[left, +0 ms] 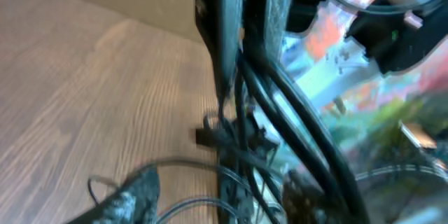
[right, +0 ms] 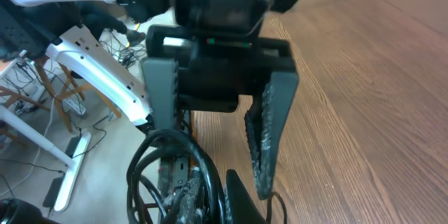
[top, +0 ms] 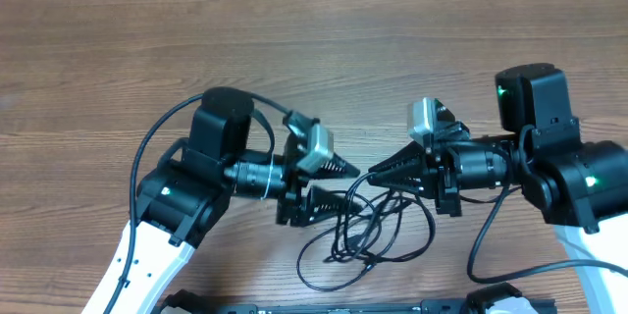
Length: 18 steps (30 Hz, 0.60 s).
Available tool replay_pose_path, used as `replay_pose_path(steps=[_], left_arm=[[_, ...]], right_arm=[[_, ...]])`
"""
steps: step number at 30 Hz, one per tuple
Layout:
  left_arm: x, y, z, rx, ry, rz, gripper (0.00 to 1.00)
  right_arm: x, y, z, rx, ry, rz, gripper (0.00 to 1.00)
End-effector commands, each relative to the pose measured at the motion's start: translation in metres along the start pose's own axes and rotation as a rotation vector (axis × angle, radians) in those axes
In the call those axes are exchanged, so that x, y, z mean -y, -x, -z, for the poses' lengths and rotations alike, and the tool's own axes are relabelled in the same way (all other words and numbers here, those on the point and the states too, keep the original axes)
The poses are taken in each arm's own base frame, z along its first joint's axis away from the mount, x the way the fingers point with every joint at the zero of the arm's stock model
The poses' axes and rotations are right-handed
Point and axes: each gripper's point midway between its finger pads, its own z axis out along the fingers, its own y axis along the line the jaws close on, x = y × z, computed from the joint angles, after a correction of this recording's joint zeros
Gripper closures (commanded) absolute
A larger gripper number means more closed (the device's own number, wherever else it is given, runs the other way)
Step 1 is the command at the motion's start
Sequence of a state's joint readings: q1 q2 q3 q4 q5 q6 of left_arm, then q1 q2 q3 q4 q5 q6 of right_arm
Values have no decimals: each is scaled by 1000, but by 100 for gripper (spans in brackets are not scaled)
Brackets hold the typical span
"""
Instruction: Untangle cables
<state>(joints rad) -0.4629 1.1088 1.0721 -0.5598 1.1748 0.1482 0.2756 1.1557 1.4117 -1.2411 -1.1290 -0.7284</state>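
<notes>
Left pincer (top: pixel 345 183) stands about half open. Its 2 fingers are spread one above the other in the overhead view, and nothing is clamped between them. Right pincer (top: pixel 377 174) is closed to a sharp point and faces the left one from the other side. Its tip lies just beside the upper finger of the left pincer, almost touching it. From this tip 1 strand of the cables (top: pixel 378 228) comes out, so the right pincer seems to pinch it, though the contact is too small to see well.

The cables are thin black cords. They hang above the wooden table (top: pixel 314 49) in several crossing loops, just below and between the 2 pincers, toward the front edge. The lower finger of the left pincer reaches the left part of this bundle.

In the right wrist view the fingers (right: pixel 271 133) of the left pincer hang wide apart in front of the camera. Black loops rise beside the right pincer's own fingers at the bottom. The left wrist view is blurred; dark cords run down across its middle, over the wood.
</notes>
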Motion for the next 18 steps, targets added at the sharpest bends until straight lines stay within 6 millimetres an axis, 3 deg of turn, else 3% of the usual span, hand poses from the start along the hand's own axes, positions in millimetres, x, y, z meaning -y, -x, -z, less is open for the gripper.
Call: replay_pose_path(steps=[1,6,10,18], left_arm=[[-3,8,-4,13,-33,212,51],[-11,-8,-25,-47,-103,285,67],[2,-6,-24,-40,-208,245,67],[3,-8,-24,-41,-207,213,65]], right_arm=[[4,3,-1,5,-2,3,96],[10,8,0,16,-26,53,96],[21,5,0,-13,-83,73,96],[42,-1,4,-69,-196,103,96]])
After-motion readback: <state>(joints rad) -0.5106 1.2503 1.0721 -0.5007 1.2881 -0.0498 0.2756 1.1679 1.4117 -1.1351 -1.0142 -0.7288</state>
